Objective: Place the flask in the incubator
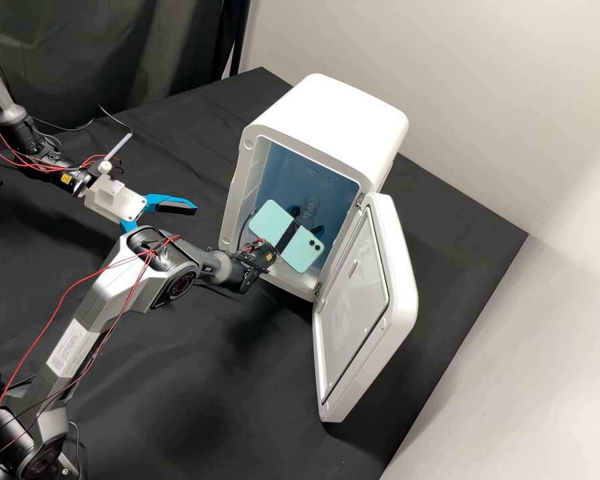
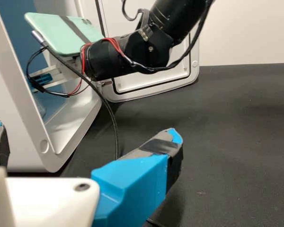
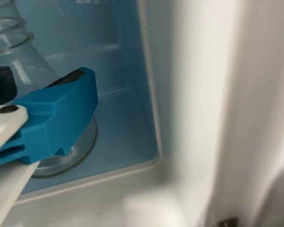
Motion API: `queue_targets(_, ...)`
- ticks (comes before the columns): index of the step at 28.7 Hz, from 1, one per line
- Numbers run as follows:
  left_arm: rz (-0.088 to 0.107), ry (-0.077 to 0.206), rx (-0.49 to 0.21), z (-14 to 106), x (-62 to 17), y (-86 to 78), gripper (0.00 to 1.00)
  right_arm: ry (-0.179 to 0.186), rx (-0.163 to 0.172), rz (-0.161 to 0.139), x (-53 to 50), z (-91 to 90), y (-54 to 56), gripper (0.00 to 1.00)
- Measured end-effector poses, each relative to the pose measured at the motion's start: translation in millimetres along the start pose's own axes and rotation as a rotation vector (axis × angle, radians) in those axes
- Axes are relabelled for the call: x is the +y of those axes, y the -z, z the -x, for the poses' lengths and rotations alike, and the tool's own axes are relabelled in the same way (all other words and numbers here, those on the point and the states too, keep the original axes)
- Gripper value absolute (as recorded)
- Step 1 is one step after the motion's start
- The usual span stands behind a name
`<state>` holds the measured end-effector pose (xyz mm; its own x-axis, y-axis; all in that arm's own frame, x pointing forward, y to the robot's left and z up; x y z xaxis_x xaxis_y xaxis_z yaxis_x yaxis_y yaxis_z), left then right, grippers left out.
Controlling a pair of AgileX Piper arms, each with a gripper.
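The clear flask [image 3: 23, 56] is sitting upright on the blue floor inside the incubator [image 1: 327, 113], close to the front lip. Your right claw [image 3: 47, 109] is resting against its side, and you cannot tell whether it is gripping. Your left claw [image 1: 160, 215] is hanging open over the desk [image 1: 200, 373], well apart. Pulling back with the right claw touching the glass is likely risking tipping the flask or dragging it out.

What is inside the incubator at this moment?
A clear glass flask stands on the blue floor of the incubator. The right claw hides part of its side.
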<state>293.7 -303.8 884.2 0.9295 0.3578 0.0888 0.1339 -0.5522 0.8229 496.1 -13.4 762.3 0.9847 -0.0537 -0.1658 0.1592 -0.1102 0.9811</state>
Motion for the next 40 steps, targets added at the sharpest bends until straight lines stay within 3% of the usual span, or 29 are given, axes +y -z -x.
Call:
queue_targets(9, -0.001, 0.0, -0.002, 0.0, 0.0, -0.1, 1.0, 0.012, -0.01, 0.019, -1.2, -7.9, 6.9, 0.0)
queue_targets(12, -0.001, 0.0, -0.001, 0.0, 0.0, -0.1, 1.0, 0.016, -0.008, 0.015, -5.8, -11.3, 8.1, 0.0)
queue_targets(16, -0.001, 0.0, -0.001, 0.0, 0.0, -0.1, 1.0, 0.017, -0.001, 0.043, -8.1, -14.0, 10.2, 0.0)
queue_targets(21, -0.001, 0.0, -0.001, 0.0, 0.0, -0.1, 1.0, 0.019, 0.001, 0.051, -10.9, -17.2, 8.4, 0.0)
queue_targets(22, -0.001, 0.0, -0.001, 0.0, 0.0, -0.1, 1.0, 0.018, 0.002, 0.051, -11.2, -17.3, 8.0, 1.0)
queue_targets(34, -0.001, -0.001, -0.001, -0.2, 0.2, -0.1, 1.0, 0.021, 0.003, 0.054, -14.6, -17.6, 9.4, 1.0)
queue_targets(40, -0.001, -0.001, -0.001, -0.2, 0.2, -0.1, 1.0, 0.04, -0.021, 0.054, -19.7, -18.0, 2.8, 1.0)
